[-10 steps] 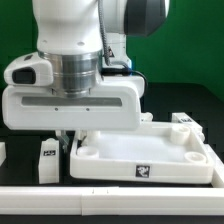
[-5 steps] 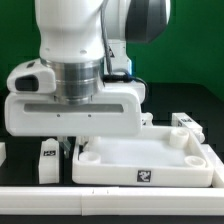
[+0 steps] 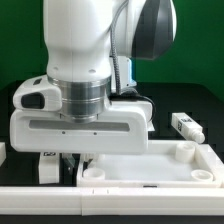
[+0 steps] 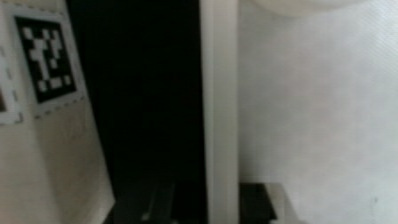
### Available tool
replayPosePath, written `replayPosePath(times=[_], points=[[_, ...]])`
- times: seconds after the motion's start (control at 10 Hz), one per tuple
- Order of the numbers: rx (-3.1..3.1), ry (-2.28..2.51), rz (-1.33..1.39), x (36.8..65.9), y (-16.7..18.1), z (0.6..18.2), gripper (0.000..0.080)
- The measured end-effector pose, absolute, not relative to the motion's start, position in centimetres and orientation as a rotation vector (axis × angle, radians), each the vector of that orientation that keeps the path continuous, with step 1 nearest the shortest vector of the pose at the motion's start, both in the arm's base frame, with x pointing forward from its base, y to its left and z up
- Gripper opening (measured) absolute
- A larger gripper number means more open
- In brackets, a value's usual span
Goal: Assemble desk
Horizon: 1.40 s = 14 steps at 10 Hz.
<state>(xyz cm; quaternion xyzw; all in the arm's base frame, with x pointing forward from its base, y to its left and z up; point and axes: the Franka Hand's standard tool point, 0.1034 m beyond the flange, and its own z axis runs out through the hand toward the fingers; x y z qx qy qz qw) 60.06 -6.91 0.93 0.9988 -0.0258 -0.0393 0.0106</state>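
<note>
Hand (image 3: 77, 162) is pinching the thin side wall of the desk slab (image 3: 150, 165). The slab is held flat just above the table (image 3: 172, 104), holes facing up, just beside the long white rail (image 3: 120, 206). Holding it there is probably letting the arm lower it into place.

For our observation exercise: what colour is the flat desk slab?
Plain white; the desk slab shows best in the exterior view.
</note>
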Motion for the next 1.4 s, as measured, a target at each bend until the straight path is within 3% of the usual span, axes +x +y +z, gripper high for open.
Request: replayPosePath(times=[0.5, 0.6, 0.7, 0.8, 0.9, 1.0, 1.1, 1.2, 1.4], points=[[3.084, -0.046, -0.172, 60.3, -7.0, 0.9, 0.0058], [3.085, -0.045, -0.172, 60.3, -6.9, 0.9, 0.0125], [3.085, -0.044, -0.172, 60.3, -6.9, 0.9, 0.0125], [3.086, -0.042, -0.170, 60.4, -6.8, 1.0, 0.0330], [3.091, -0.035, -0.199, 60.3, -6.1, 2.4, 0.0476], [3.097, -0.023, -0.194, 60.4, -5.8, 4.0, 0.0476], [3.104, -0.019, -0.192, 60.2, -5.7, 5.8, 0.0625], [3.109, -0.014, -0.207, 59.8, -5.6, 7.4, 0.0625], [3.109, -0.011, -0.210, 59.6, -5.6, 7.3, 0.0644]])
